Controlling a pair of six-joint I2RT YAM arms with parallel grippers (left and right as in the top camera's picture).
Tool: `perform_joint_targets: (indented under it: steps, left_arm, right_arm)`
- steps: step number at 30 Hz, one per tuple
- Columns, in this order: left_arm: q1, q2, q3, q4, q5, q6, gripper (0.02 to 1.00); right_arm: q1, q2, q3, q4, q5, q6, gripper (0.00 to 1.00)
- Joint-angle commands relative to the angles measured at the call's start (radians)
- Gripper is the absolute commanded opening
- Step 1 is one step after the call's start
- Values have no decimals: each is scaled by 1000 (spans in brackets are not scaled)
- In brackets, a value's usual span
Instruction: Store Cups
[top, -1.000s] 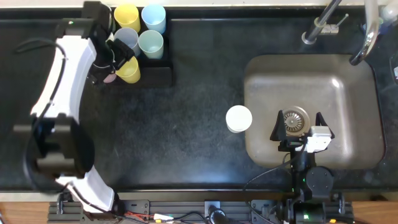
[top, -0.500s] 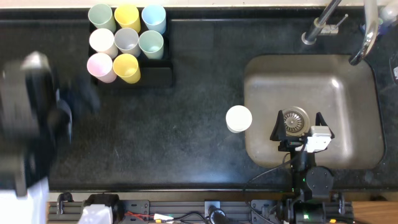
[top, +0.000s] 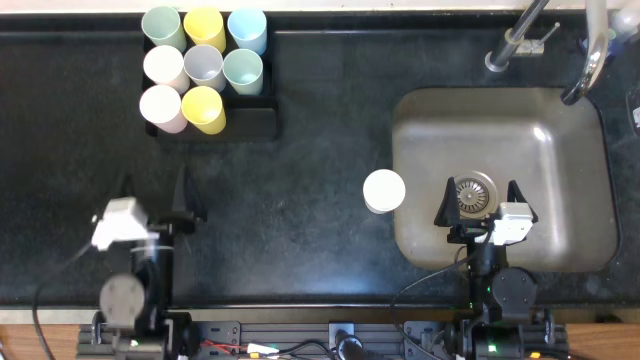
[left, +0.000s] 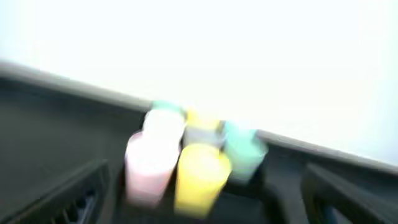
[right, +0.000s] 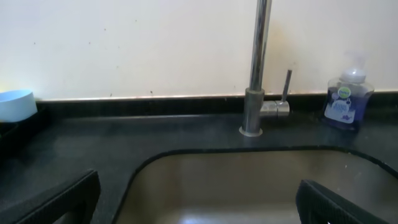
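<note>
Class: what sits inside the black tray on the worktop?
Eight upright cups fill the black tray; one corner slot is bare. The tray floor under the cups is covered.

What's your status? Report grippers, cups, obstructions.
Left gripper open, empty. Right gripper open, empty, over sink. Eight cups in rack; white cup loose on counter. Nothing between it and rack.

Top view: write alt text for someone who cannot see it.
A black rack at the upper left holds eight cups; a lone white cup stands on the dark counter beside the sink's left rim. Both arms sit low, left gripper and right gripper open, the right over the sink.
</note>
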Motion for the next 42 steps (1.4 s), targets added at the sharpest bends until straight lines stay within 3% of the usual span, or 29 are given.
perform_joint_targets:
  steps: [1, 7, 42]
  left_arm:
    - [3, -101, -41, 40, 50, 162, 998]
    - [2, -103, -41, -331, 80, 255, 998]
    - [3, -100, -41, -339, 68, 254, 1000]
  right_arm:
    - [-5, -8, -13, 6, -7, 5, 998]
    - [-5, -8, -13, 6, -7, 5, 998]
    - [-5, -8, -13, 6, -7, 5, 998]
